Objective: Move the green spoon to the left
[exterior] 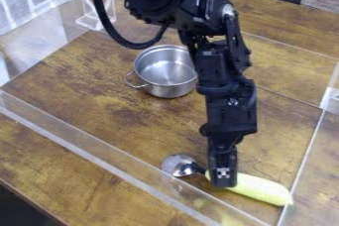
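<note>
The green spoon lies flat on the wooden table near the front right. Its shiny round bowl (179, 167) points left and its yellow-green handle (260, 190) runs off to the right. My gripper (223, 170) reaches straight down onto the spoon's handle, near its bowl end. The fingers (224, 163) are closed in on the handle, and the neck shows to their left. The black arm rises behind the gripper toward the top of the view.
A small steel pot (167, 70) with side handles stands behind and to the left of the gripper. A clear plastic wall (79, 146) runs along the front of the table, and another (312, 146) stands on the right, close to the handle's tip.
</note>
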You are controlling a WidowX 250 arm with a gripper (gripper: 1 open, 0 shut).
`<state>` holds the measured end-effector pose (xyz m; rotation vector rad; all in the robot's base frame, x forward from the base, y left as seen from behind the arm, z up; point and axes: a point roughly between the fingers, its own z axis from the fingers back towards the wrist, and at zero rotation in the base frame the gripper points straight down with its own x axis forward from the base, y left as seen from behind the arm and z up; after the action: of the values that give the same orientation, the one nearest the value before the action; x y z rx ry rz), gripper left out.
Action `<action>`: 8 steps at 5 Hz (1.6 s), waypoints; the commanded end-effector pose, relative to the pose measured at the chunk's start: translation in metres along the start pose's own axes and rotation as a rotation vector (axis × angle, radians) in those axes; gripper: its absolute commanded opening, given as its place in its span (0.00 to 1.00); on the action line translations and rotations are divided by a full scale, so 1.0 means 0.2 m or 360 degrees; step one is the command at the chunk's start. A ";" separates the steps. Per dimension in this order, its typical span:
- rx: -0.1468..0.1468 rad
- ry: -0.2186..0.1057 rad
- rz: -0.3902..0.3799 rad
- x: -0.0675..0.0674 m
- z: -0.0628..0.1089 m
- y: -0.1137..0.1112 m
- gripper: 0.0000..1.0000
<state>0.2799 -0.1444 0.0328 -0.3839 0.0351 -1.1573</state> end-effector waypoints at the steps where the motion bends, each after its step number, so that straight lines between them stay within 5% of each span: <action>1: 0.0086 -0.0073 -0.0011 0.05 0.15 -0.04 0.00; 5: 0.0117 -0.0038 0.0051 0.04 0.40 0.00 0.00; 8: 0.0078 0.0008 -0.0110 0.03 0.40 0.03 0.00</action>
<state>0.3022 -0.1206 0.0928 -0.3586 0.0458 -1.1949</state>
